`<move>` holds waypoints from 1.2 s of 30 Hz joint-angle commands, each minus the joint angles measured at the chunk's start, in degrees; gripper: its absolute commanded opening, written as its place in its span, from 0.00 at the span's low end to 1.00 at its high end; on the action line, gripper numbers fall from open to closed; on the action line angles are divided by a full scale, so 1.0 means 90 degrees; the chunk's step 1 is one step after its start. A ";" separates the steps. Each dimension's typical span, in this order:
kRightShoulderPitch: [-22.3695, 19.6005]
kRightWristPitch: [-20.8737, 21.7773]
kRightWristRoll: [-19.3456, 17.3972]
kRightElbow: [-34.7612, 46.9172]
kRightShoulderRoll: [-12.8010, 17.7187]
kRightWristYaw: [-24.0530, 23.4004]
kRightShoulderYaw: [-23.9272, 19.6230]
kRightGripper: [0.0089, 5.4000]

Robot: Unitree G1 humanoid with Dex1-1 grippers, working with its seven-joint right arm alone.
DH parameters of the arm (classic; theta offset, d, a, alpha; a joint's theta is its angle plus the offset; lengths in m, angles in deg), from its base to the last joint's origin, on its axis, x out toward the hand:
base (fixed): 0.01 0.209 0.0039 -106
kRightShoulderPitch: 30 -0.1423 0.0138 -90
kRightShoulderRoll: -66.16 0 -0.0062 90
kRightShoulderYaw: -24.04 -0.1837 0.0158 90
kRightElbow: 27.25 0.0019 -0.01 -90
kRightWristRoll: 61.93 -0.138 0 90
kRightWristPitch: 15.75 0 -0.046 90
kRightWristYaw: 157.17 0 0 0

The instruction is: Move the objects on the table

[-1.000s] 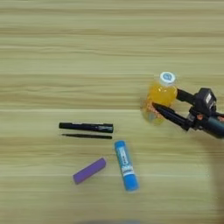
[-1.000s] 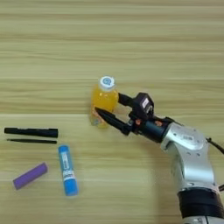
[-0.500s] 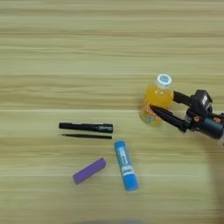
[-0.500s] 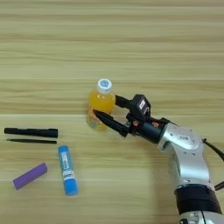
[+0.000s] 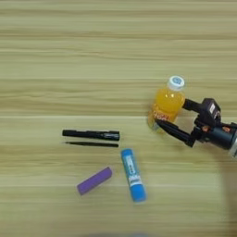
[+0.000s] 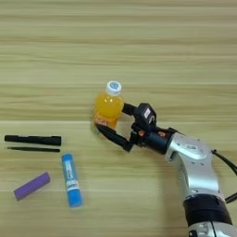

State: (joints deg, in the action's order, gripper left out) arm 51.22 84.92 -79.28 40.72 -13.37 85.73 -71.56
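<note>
**Wooden counter, bottle between the fingers**

On the pale counter (image 5: 55, 41) the juice bottle (image 6: 109, 107) stands upright at the right, well apart from the marker (image 5: 91, 134), stick (image 5: 91, 144), glue stick (image 5: 133, 174) and purple bar (image 5: 94, 180). The hand (image 6: 111, 121) reaches in from the bottle's right, fingers spread either side of it; whether they touch is unclear.

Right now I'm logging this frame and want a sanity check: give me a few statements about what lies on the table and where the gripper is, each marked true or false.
1. The gripper has a finger on each side of the orange juice bottle. True.
2. The bottle's cap is missing. False: a white cap sits on it.
3. The black marker lies just above the thin black stick, roughly parallel. True.
4. The purple bar rests on top of the blue glue stick. False: they lie apart, the bar to the glue stick's left.
5. The glue stick lies right of the bottle. False: it lies left and nearer the robot.
</note>
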 commanded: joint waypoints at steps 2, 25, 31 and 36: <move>-0.0319 0.0025 -0.0077 0.0453 0.0162 -0.0175 -0.0104 0.96; -0.0340 -0.0209 -0.0525 0.1296 0.0098 -0.0381 -0.0395 0.99; -0.0386 -0.0165 -0.0818 0.1740 -0.0001 -0.0563 -0.0577 0.99; -0.0470 -0.0084 -0.1098 0.1991 -0.0134 -0.0676 -0.0771 0.99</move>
State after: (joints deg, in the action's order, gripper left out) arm 51.14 82.66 -87.72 55.48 -15.68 81.86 -76.51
